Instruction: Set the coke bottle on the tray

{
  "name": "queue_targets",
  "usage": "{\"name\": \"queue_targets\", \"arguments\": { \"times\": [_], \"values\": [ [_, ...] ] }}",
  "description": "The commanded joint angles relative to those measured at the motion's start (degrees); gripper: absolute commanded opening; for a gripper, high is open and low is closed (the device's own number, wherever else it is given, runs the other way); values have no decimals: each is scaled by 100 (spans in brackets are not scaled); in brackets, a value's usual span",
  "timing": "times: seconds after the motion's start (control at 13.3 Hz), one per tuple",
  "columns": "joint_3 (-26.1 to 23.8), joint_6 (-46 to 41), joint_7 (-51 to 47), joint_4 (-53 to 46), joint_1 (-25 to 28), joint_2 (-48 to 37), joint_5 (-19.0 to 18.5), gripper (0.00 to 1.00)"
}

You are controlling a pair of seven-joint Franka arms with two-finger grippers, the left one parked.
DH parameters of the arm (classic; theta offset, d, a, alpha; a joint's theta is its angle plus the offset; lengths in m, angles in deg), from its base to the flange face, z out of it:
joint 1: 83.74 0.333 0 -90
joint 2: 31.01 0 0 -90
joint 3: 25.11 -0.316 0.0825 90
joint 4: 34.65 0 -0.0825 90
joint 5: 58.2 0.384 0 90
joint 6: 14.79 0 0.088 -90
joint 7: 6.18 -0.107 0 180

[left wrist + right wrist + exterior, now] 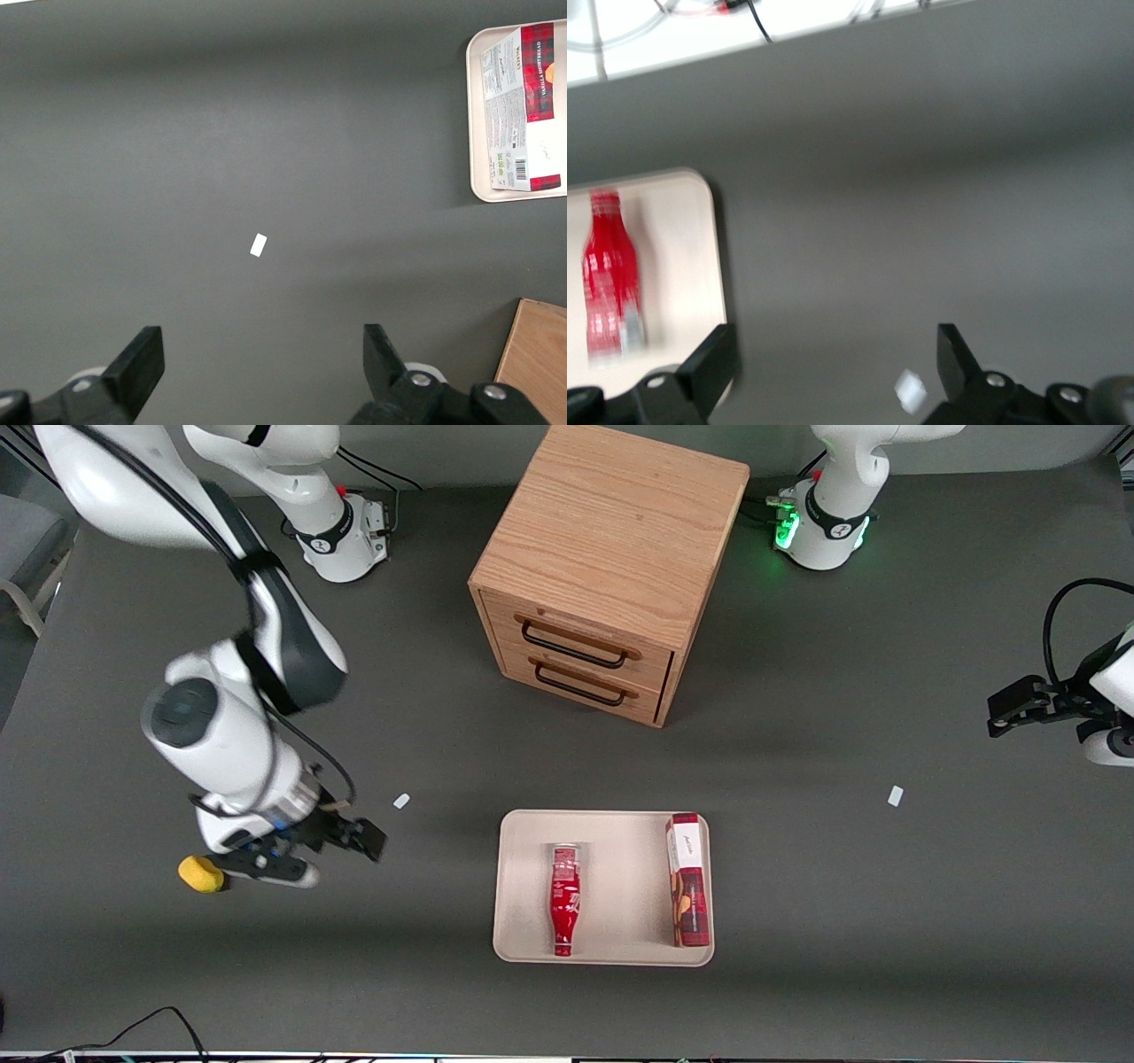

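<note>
On the dark grey table (pixel 797 886) the coke bottle (pixel 565 899) lies in the tray (pixel 620 952), the gripper (pixel 332 849) well apart, fingers (pixel 709 367) wide and empty

coke bottle (pixel 608 274) blurred | tray (pixel 700 257) cut off by edge

I see a red coke bottle (pixel 565 899) with white script on a cream tray (pixel 523 886); a red-and-white plaid snack box (pixel 688 879); my black-fingered gripper (pixel 341 849) above grey table (pixel 886 921).

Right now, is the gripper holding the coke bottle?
No. The coke bottle lies flat on the tray beside the snack box, while the gripper hangs open and empty, toward the working arm's end of the table.
</note>
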Motion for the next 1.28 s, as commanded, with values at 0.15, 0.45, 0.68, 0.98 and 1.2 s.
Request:
{"name": "queue_targets", "arguments": {
  "times": [0.15, 0.45, 0.68, 0.98, 1.2],
  "values": [
    [649, -981, 1284, 1344, -148, -1909, 707, 100],
    [1239, -1683, 2175, 1961, -148, -2984, 1034, 100],
    [1459, -2125, 2734, 1970, -157, -3345, 972, 100],
    [1617, -2257, 2808, 1716, -157, -3364, 955, 100],
    [1617, -2258, 2747, 1601, -157, -3337, 946, 100]
  ]
}}
